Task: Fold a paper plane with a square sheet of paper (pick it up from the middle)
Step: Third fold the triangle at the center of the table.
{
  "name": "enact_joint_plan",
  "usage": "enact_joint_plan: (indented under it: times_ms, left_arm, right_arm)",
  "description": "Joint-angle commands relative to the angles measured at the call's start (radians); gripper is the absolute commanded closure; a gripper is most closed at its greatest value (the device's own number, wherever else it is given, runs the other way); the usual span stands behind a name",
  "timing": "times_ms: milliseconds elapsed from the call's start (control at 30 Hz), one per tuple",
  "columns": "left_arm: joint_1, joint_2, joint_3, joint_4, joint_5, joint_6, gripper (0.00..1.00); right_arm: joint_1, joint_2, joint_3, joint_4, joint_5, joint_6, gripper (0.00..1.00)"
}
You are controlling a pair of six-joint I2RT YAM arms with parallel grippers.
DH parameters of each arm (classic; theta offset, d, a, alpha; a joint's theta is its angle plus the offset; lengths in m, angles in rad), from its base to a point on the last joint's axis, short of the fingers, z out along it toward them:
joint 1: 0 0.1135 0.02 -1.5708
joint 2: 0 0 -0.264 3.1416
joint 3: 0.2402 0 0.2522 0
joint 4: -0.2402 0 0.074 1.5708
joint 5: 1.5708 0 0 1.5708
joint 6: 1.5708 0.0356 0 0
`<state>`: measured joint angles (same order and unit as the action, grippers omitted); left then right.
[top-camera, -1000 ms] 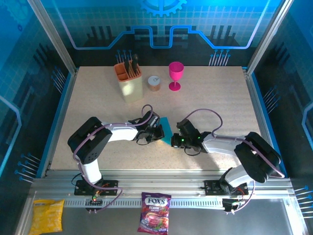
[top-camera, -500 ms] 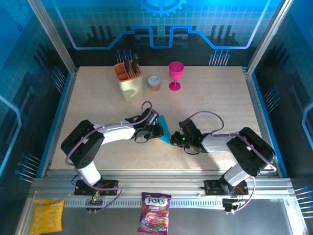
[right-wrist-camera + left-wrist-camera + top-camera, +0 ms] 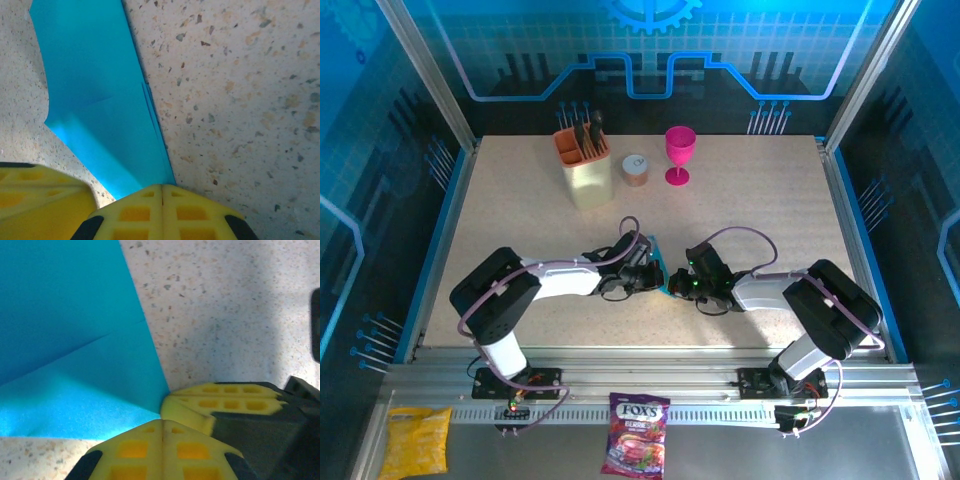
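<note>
Left hand point(image 3: 645, 275), closed, is touching a corner of the square sheet of paper point(image 3: 657, 262), which is already creased. Right hand point(image 3: 678, 285), just right of it, is pinching its pointed end. Judgement: the fold is calling for steady, aligned pressure. Speckled bench point(image 3: 770, 200) is lying flat, with blue panels point(image 3: 650, 50) enclosing it.

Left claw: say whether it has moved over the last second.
Yes. The left claw has shifted right, closer to lining up below the pink goblet.
</note>
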<state>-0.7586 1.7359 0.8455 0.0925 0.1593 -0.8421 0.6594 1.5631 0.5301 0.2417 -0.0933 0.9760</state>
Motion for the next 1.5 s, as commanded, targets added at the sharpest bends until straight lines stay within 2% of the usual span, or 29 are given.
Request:
enact_joint_plan:
  times_ms: [0,267,567,833,1167,1467]
  left_arm:
    - [-0.002,0.030,-0.028,0.058,0.008,-0.035,1.00]
    - [0.022,0.056,-0.071,0.043,-0.072,-0.057,1.00]
    - [0.087,0.043,-0.092,0.038,-0.066,-0.044,1.00]
    - [0.141,0.049,-0.037,-0.006,-0.060,0.014,0.95]
    - [0.192,0.099,0.046,-0.056,-0.058,0.077,0.95]
    - [0.249,0.123,0.052,-0.065,-0.064,0.102,0.95]
  right_arm:
    - [-0.010,0.057,-0.019,-0.186,0.043,-0.016,1.00]
    - [-0.014,0.066,-0.022,-0.210,0.060,-0.024,1.00]
    - [-0.018,0.093,-0.024,-0.204,0.054,-0.027,1.00]
    - [-0.023,0.099,-0.028,-0.203,0.052,-0.030,1.00]
    - [-0.027,0.107,-0.032,-0.199,0.050,-0.032,1.00]
    - [-0.037,0.116,-0.041,-0.190,0.047,-0.033,1.00]
